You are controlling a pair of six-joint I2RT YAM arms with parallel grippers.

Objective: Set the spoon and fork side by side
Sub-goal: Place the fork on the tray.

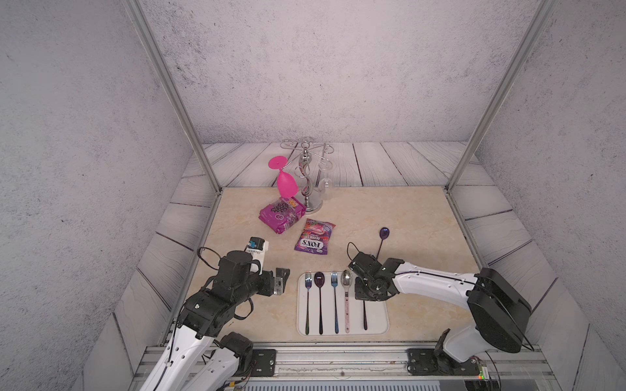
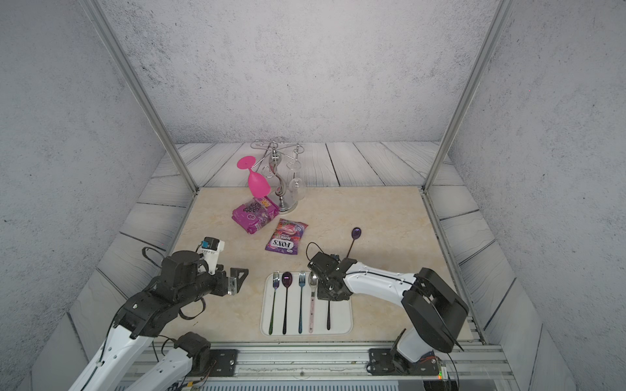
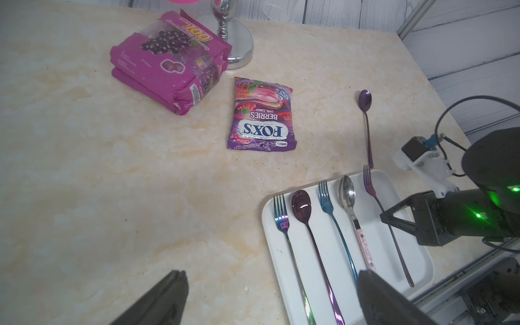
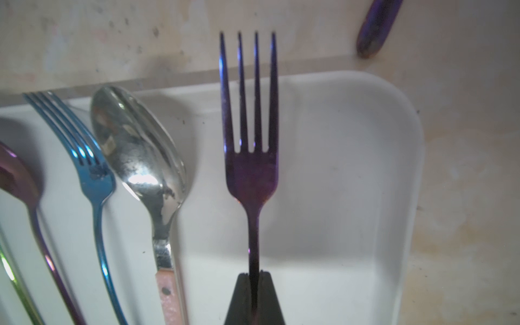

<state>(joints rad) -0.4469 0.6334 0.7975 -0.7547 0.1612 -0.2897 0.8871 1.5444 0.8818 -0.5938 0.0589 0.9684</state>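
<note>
- Tray [image 1: 377,320], white, at the desk's [image 1: 423,220] front edge. Contents in a row, left to right: rainbow fork [image 1: 307,298], dark purple spoon [image 1: 319,294], blue fork [image 1: 335,298], silver spoon [image 1: 346,287] with pink handle.
- Purple fork [image 4: 250,168]: over the tray's right part, parallel to the row, tines reaching past the far rim. Whether it rests on the tray cannot be told.
- Right claw [image 4: 254,274]: closed on the purple fork's handle.
- Left claw [image 1: 281,281]: jaws apart, holding nothing, just left of the tray.
- Loose purple spoon [image 1: 382,238]: flat on the desk beyond the tray's far right corner, bowl pointing away.
- Fox's candy bag [image 1: 313,237]: mid-desk.
- Pink packet [image 1: 281,215]: behind the bag, touching the stand's base.
- Chrome glass stand [image 1: 309,176]: far edge, with a pink glass [image 1: 286,184] hanging upside down.
</note>
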